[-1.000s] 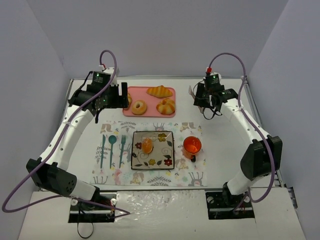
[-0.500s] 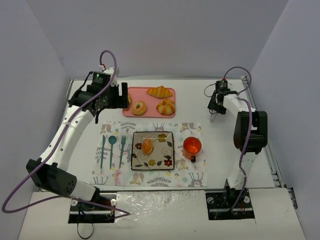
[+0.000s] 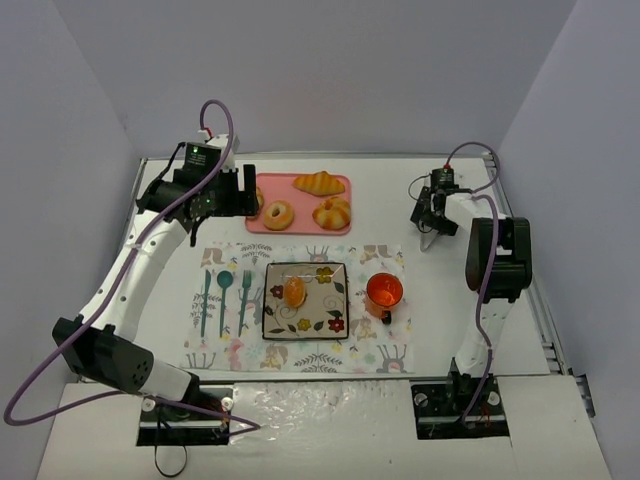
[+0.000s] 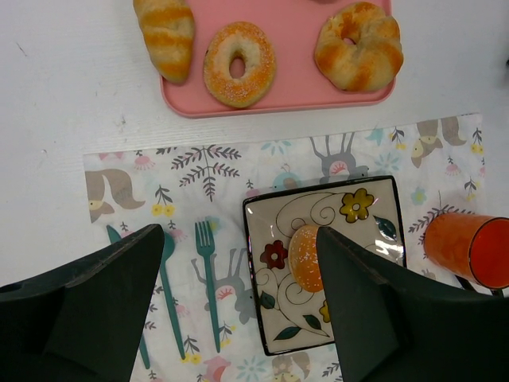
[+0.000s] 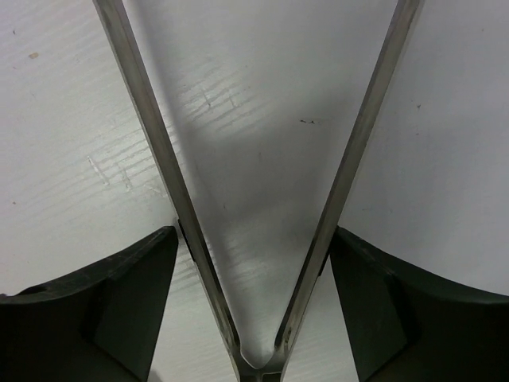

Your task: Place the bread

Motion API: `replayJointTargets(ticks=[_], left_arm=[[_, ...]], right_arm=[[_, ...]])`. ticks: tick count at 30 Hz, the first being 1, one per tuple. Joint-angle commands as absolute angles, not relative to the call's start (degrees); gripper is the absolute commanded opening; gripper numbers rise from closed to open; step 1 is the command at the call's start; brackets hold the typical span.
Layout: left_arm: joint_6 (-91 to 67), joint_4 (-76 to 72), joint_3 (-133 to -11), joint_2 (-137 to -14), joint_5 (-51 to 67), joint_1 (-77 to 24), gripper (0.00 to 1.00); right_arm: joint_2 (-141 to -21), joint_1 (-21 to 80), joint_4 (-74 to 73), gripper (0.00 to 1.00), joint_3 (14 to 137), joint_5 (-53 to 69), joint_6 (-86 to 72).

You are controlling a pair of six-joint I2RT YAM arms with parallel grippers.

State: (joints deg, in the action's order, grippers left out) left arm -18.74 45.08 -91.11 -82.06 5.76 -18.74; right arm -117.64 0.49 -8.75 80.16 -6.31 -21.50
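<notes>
The bread point(image 3: 294, 291) point(image 4: 305, 256), a small glossy orange roll, lies on the square floral plate point(image 3: 330, 300) point(image 4: 366, 215). My left gripper point(image 3: 245, 192) point(image 4: 238, 235) hovers open and empty by the left end of the pink tray point(image 3: 300, 226), well above the mat. My right gripper point(image 3: 432, 212) point(image 5: 254, 235) is low over the bare table at the back right with its jaws wide apart. Metal tongs point(image 5: 151, 119) point(image 3: 428, 238) are spread in a V between them, each arm touching a finger's inner face.
The pink tray point(image 4: 286, 91) holds a doughnut point(image 3: 277, 214), a lobed bun point(image 3: 332, 212) and a croissant point(image 3: 319, 183). An orange cup point(image 3: 384, 291) stands right of the plate. Teal cutlery point(image 3: 225, 300) lies left of it on the patterned mat.
The right arm folded back and carried the tongs right and down to the table. Its jaws have widened and the tongs have spread with them. The left arm and bread stayed put.
</notes>
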Motion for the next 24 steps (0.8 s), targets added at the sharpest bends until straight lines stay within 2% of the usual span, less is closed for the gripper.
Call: replayJointTargets(ticks=[1,5,16,24], left_arm=[[-19.16,44.12,-91.49,-80.42,5.98,-18.46,0.76],[-19.16,44.21,-91.41,-80.42,5.80,-18.46,0.76],[-18.98,44.12,-91.23,-79.45,4.92,-18.46,0.76],[-19.16,43.07,-90.18,-78.14,4.66,-18.54,0.76]], right_arm=[[-115.23,0.88,-9.32,1.00,78.31,-7.65,-21.36],[-111.63,1.49,-9.49,1.00,76.91,-9.05,-21.53],[-90.45,9.83,-9.76,1.00,75.93,-11.78,-19.87],[-81.31,20.03,-2.39,1.00,75.42,-0.81,-16.44]])
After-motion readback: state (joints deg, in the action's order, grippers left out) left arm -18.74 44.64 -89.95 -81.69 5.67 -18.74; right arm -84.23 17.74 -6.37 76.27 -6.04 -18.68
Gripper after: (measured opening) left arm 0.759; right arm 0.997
